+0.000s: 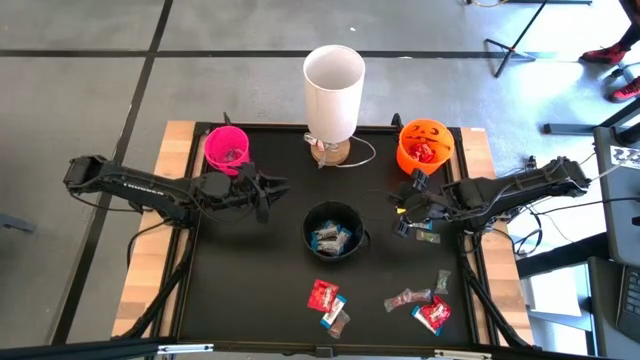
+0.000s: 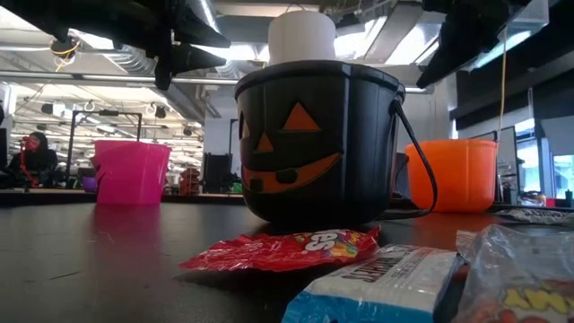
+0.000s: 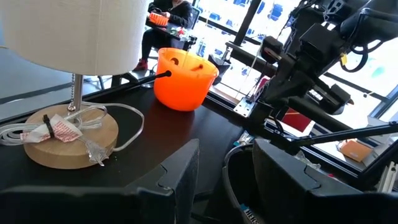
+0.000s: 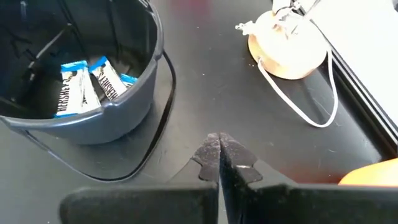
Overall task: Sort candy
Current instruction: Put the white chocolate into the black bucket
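Overhead, right gripper (image 4: 219, 163) hangs closed, empty.

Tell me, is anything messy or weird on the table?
Nothing is spilled or broken. A lamp stands among the buckets, its cord loose on the table, which seems odd for sorting. Some candy lies unsorted at the front.

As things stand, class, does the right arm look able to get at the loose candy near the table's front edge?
Probably yes. The right gripper, fingers shut and empty, hangs beside the black bucket, and only bare tabletop lies between it and the loose candy. It would have to open first.
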You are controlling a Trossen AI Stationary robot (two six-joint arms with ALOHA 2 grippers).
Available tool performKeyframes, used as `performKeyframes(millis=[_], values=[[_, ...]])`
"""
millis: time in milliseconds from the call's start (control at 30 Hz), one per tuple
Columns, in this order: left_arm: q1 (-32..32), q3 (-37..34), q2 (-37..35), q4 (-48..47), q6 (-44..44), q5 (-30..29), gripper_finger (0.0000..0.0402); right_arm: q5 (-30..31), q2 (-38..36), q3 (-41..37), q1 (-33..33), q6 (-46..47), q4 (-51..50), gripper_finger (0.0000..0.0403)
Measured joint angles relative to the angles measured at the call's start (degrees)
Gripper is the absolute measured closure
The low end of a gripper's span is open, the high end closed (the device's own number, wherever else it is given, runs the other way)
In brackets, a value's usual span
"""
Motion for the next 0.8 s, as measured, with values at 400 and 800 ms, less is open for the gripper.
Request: performKeyframes(millis=[400, 800], values=[[0.0, 0.0, 0.0, 0.0, -0.1, 0.0, 0.0258, -12.6, 0.0, -11.6, -3.1, 10.3, -5.5, 0.0337], [0.0, 0.0, 1.1, 0.5, -0.3, 0.0, 0.0258, -18.0, 0.0, -26.2, -8.0, 12.4, 4.7, 0.02]])
